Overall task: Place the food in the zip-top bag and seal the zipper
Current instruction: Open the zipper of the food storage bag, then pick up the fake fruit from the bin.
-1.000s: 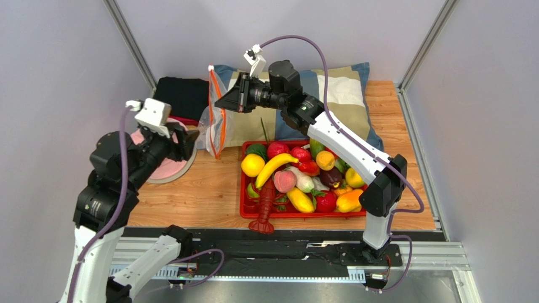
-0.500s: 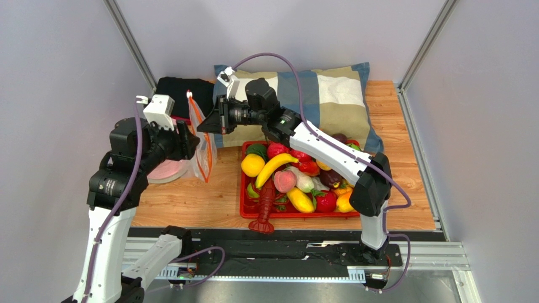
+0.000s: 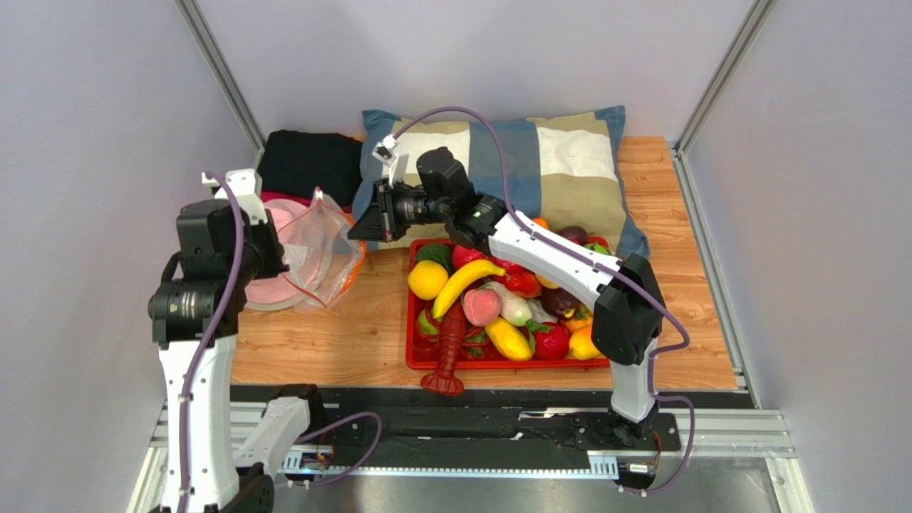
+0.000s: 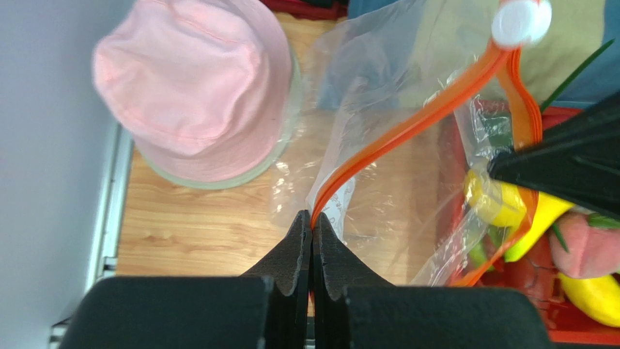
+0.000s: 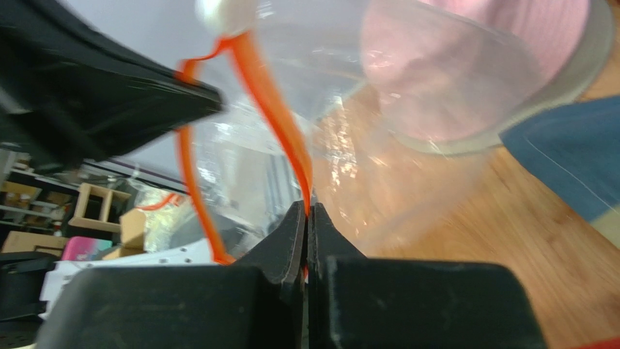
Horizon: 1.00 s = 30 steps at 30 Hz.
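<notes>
The thin, crinkly, transparent zip-top bag point(image 3: 321, 251) is held up between the two arms, over the wooden surface point(image 3: 321, 342) and just left of the red plastic tray point(image 3: 525, 363). Whether its bottom touches the wood I cannot tell. Its mouth is spread into a wide loop.

The left end effector point(image 4: 312, 218) has its two black fingers pressed together on the narrow orange-red zipper strip point(image 4: 407, 123), pinching one lip of the mouth. From those fingertips the strip curves away to a small white slider tab point(image 4: 520, 20) at the bag's far corner. The right end effector point(image 5: 307, 211) grips the same way, its fingers squeezed flat on the opposite lip of the strip.

The food lies heaped in the tray, to the right of the bag. It is glossy plastic toy fruits and vegetables, among them a curved yellow banana point(image 3: 466, 283), a pink peach point(image 3: 482, 307) and a round yellow lemon point(image 3: 426, 280). A red toy lobster point(image 3: 447, 353) hangs over the tray's near rim.

Under and behind the bag, at the left, a soft pink fabric hat point(image 4: 196, 87) rests on the surface and shows through the clear film in the right wrist view. A blue-and-beige checked pillow point(image 3: 557, 160) and a folded black cloth point(image 3: 310, 160) lie along the far edge.
</notes>
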{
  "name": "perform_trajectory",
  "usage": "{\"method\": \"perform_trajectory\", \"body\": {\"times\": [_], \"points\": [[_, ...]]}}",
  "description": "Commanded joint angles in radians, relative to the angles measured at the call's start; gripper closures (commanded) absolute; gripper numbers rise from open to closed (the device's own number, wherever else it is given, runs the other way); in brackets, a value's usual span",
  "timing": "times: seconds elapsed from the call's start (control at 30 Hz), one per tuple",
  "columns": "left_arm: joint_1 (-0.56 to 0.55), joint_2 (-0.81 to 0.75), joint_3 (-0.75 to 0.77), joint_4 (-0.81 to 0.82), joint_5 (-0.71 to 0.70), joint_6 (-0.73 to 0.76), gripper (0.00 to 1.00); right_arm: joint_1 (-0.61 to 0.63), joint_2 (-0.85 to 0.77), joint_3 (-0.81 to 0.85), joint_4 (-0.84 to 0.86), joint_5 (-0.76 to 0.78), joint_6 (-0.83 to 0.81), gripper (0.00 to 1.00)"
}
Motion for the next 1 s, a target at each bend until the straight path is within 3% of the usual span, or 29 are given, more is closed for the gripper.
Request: {"method": "perform_trajectory", "body": {"times": [0.0, 0.13, 0.27, 0.33, 0.43, 0.53, 0.57, 0.67, 0.8, 0.9, 0.97], "points": [[0.008, -0.074, 0.019, -0.051, -0.144, 0.084, 1.0, -0.033, -0.017, -0.037, -0.044, 0.007, -0.148, 1.0], [0.008, -0.052, -0.001, -0.101, -0.14, 0.132, 1.0, -0.042, 0.017, -0.043, -0.079, -0.004, -0.197, 1.0], [0.007, -0.002, -0.094, -0.102, 0.058, 0.141, 1.0, -0.04, 0.063, -0.001, -0.128, -0.007, -0.248, 1.0], [0.004, 0.028, -0.13, -0.084, 0.089, 0.098, 1.0, -0.04, 0.076, 0.027, -0.156, -0.006, -0.291, 1.0], [-0.03, 0.045, -0.173, -0.021, 0.112, 0.032, 1.0, -0.04, 0.071, 0.03, -0.193, -0.013, -0.331, 0.92], [-0.099, 0.07, -0.196, 0.022, 0.071, -0.017, 1.0, -0.039, 0.047, 0.009, -0.217, -0.001, -0.355, 0.78], [-0.107, 0.076, -0.203, 0.039, 0.066, -0.04, 1.0, -0.04, 0.031, 0.004, -0.234, 0.013, -0.372, 0.65], [-0.118, 0.088, -0.225, 0.066, 0.077, -0.057, 1.0, -0.042, -0.001, 0.009, -0.298, 0.037, -0.418, 0.43], [-0.141, 0.116, -0.228, 0.08, 0.092, -0.069, 1.0, -0.065, -0.084, 0.044, -0.426, 0.05, -0.485, 0.27], [-0.156, 0.134, -0.225, 0.093, 0.1, -0.085, 1.0, -0.102, -0.133, 0.046, -0.512, 0.056, -0.525, 0.0], [-0.162, 0.143, -0.223, 0.103, 0.107, -0.094, 1.0, -0.128, -0.187, 0.029, -0.568, 0.074, -0.533, 0.0]]}}
